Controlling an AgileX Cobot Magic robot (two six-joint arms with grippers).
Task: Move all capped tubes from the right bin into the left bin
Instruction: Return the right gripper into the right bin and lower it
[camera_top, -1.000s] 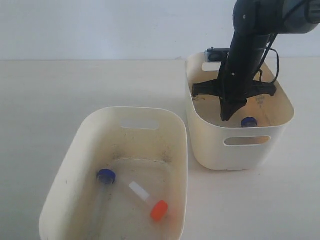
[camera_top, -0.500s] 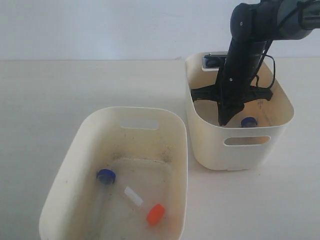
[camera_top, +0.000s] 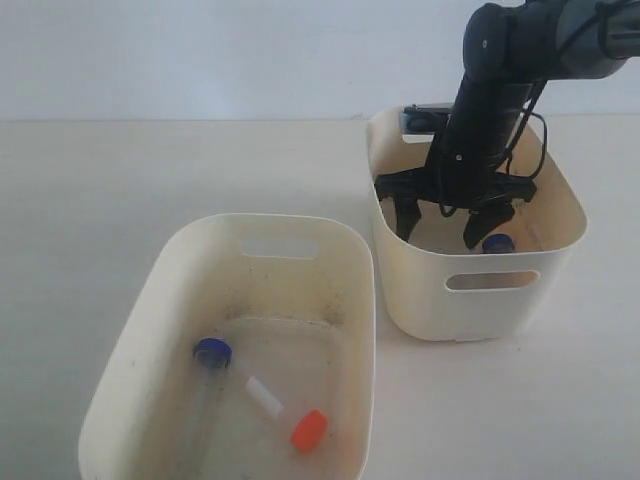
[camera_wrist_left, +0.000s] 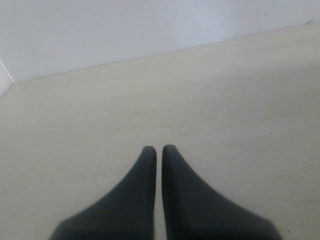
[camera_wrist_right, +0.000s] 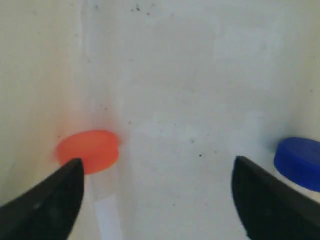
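Note:
The right bin holds my right gripper, open with its fingers spread wide above the floor. A blue-capped tube lies just beside one finger. In the right wrist view the right gripper is open over the bin floor, with an orange-capped tube at one fingertip and the blue cap past the other; nothing sits between the fingers. The left bin holds a blue-capped tube and an orange-capped tube. My left gripper is shut and empty over bare table, out of the exterior view.
The two bins stand close together on a pale table, the left bin's corner nearly touching the right bin's wall. A white wall runs along the back. The right arm comes down into the right bin from above.
My right gripper has gone from shut to open inside the right bin. The orange-capped tube in the left bin has slid a little toward the near wall.

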